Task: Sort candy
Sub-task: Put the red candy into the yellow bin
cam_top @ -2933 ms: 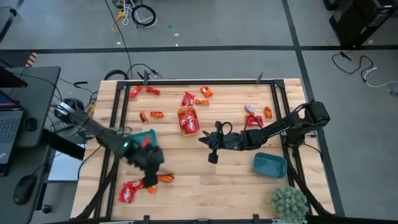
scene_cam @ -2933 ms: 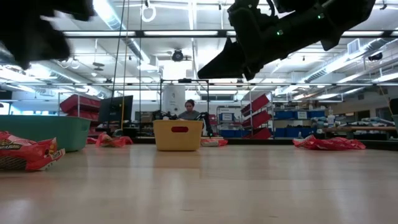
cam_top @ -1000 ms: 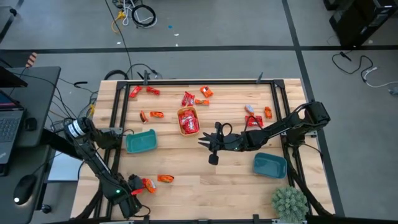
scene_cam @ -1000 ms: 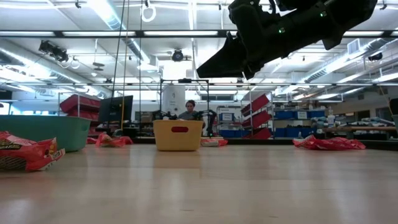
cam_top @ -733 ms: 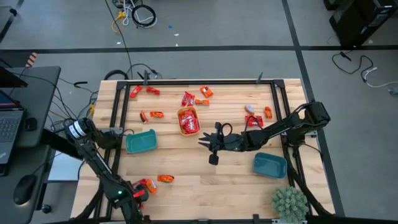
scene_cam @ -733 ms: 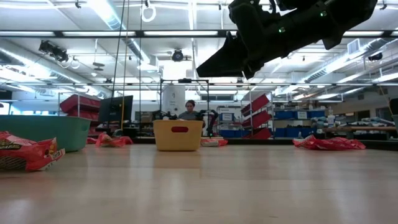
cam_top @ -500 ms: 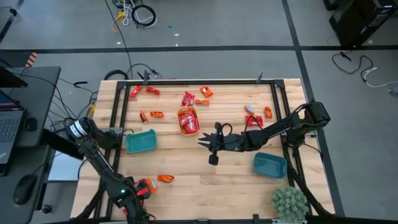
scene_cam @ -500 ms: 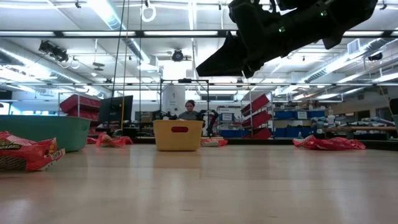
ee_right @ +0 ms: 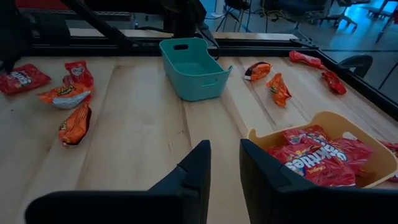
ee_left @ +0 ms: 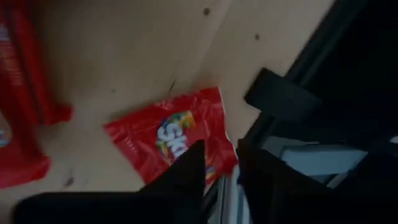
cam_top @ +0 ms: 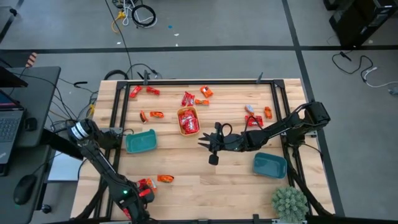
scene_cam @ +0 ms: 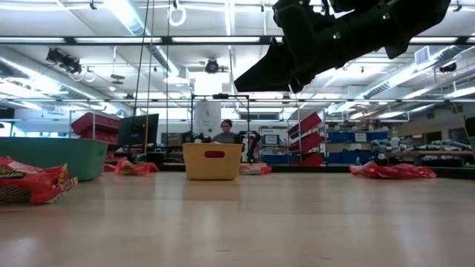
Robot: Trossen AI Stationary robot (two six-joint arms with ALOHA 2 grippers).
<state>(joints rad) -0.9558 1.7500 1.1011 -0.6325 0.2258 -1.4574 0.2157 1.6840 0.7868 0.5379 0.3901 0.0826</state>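
Note:
Candy in red and orange wrappers lies scattered on the wooden table. A red pack (ee_left: 168, 140) lies flat at the near left corner, beside the table's edge rail. My left gripper (ee_left: 219, 152) points down over it, its fingers a little apart on either side of the pack's corner; in the high view that gripper (cam_top: 138, 194) partly hides the pack (cam_top: 146, 186). An orange candy (cam_top: 165, 178) lies just right of it. My right gripper (cam_top: 208, 149) hovers over the table's middle, fingers (ee_right: 199, 168) slightly apart and empty. My left gripper comes from above, pointing steeply down, with the red pack's corner (ee_left: 217, 168) showing in the gap between its two fingers. I cannot tell whether the fingers touch it. The pack lies flat on the wood.
A yellow bowl (cam_top: 188, 120) full of red packs stands at mid-table, a teal bowl (cam_top: 141, 141) to its left, a blue bowl (cam_top: 269, 165) at the near right. More candies (cam_top: 202, 93) lie along the far side. A potted plant (cam_top: 289, 202) fills the near right corner.
My left arm has moved toward the table's near edge, coming down over the red pack. The candies and the right arm have kept still.

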